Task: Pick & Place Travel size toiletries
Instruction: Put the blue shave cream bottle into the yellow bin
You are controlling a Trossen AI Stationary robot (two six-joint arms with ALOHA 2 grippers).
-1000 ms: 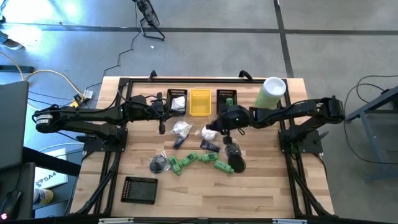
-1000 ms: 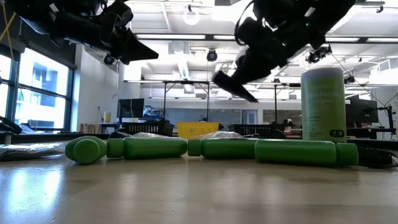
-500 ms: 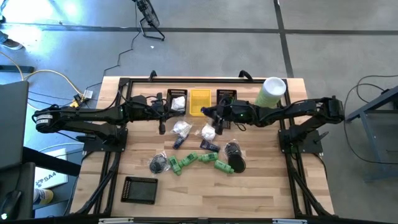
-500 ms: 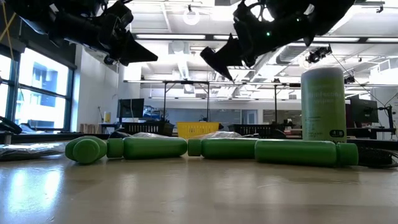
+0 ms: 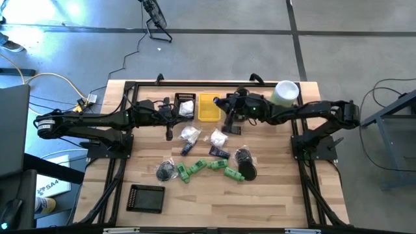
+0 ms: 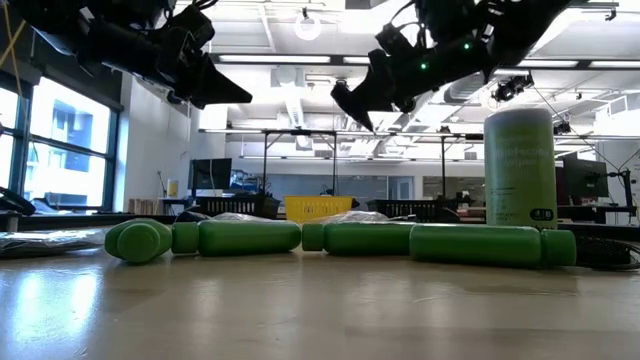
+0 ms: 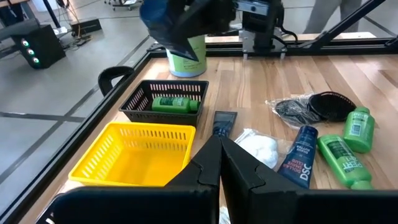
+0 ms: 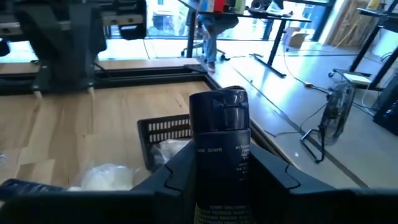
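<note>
From above, a pale wooden plank table (image 5: 273, 195) stands on a grey concrete floor. The right gripper (image 5: 229, 121) hangs over the black bin and the yellow bin (image 5: 208, 108) at the table's far edge, clamped on a dark tube. The left gripper (image 5: 170, 127) waits beside another black mesh bin (image 5: 184, 106) holding a white crinkly packet. Loose toiletries lie mid-table: white packets (image 5: 190, 134), blue-purple tubes (image 5: 218, 152), green bottles (image 5: 207, 167) and black round pieces (image 5: 245, 164). A pale-green cylinder (image 5: 284, 94) with a white lid stands at the far right corner.

At table height, smooth green bottles (image 6: 250, 237) lie end to end on the glossy wood, with the tall cylinder (image 6: 519, 168) upright behind them. Both arms hang dark above, against an open workshop with strip lights.

The left wrist view shows its fingers (image 7: 214, 167) pressed together, empty. Ahead sit the yellow slotted plastic bin (image 7: 142, 153) and a black bin (image 7: 165, 101) containing one green bottle (image 7: 174, 104).

The right wrist view shows the jaws narrowly gripping a dark tube (image 8: 219, 149) with a glossy cap and fine print, above a black bin (image 8: 166, 140).
</note>
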